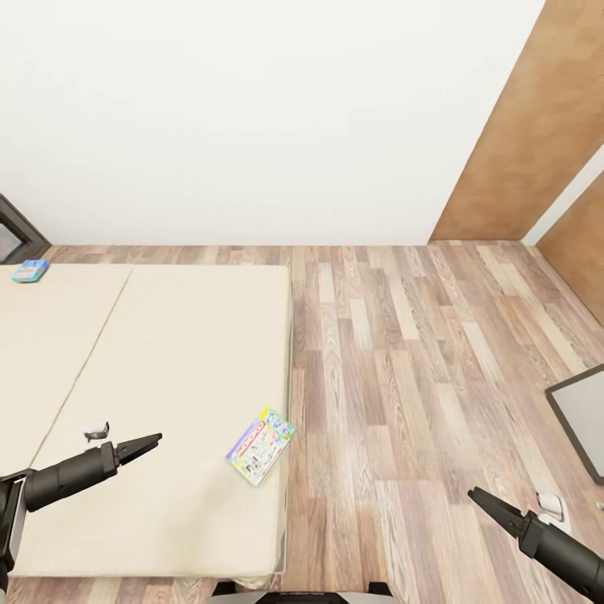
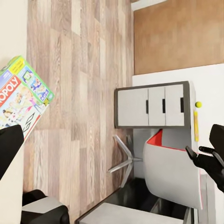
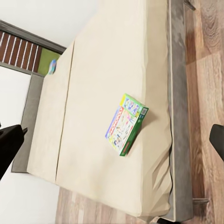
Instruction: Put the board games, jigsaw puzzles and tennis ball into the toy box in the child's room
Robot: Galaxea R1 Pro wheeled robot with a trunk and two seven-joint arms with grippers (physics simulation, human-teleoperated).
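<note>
The white and green Monopoly board game (image 1: 261, 445) lies flat on the beige bed (image 1: 168, 352), close to the mattress's right edge. A smaller blue board game (image 1: 29, 270) rests at the bed's far left corner. My left gripper (image 1: 153, 441) hovers over the mattress, left of the Monopoly box. The left wrist view has its fingers (image 2: 9, 144) wide apart, open and empty, beside that Monopoly box (image 2: 21, 95). My right gripper (image 1: 476, 497) hangs over the floor, and its fingers (image 3: 9, 144) are also spread and empty. The tennis ball (image 2: 198, 104) sits on the table (image 2: 149, 106). The toy box is out of view.
Wooden floor (image 1: 403, 352) lies between the bed and a corner of the table (image 1: 579, 415) at the right. A red chair with a white shell (image 2: 172, 172) stands by the desk drawers. A white wall and a brown door panel (image 1: 537, 126) are ahead.
</note>
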